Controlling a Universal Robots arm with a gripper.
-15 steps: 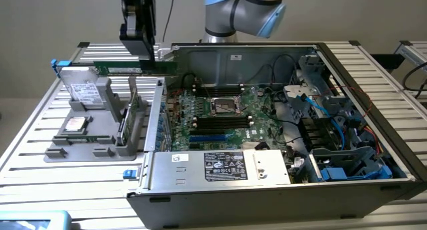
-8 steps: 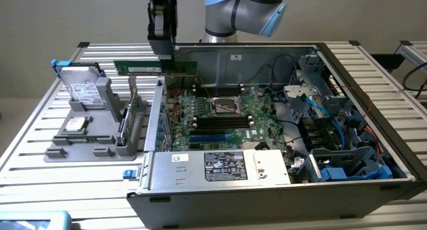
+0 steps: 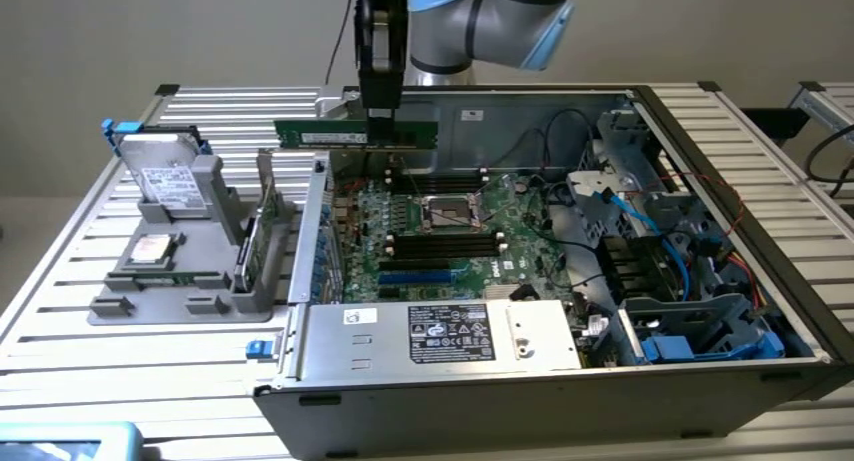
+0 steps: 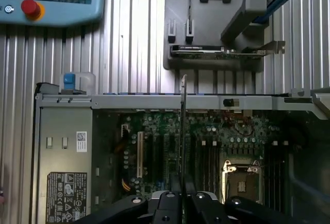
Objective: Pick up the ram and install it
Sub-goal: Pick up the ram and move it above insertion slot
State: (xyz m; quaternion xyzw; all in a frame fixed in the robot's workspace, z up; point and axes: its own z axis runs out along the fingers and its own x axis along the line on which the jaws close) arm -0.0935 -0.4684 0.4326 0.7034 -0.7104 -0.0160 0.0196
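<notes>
The ram, a long thin green stick, hangs level in the air over the left edge of the open computer case. My gripper comes down from above and is shut on the stick near its middle. In the wrist view the ram appears edge-on as a thin dark line running out from my gripper, above the green motherboard. The black memory slots lie below and nearer the camera, beside the CPU socket. The same slots lie just to the side of the stick's edge.
A grey parts holder at the exterior view's left carries a hard drive and a green expansion card. The power supply fills the case's near side and cables the right. A teach pendant lies on the slatted table.
</notes>
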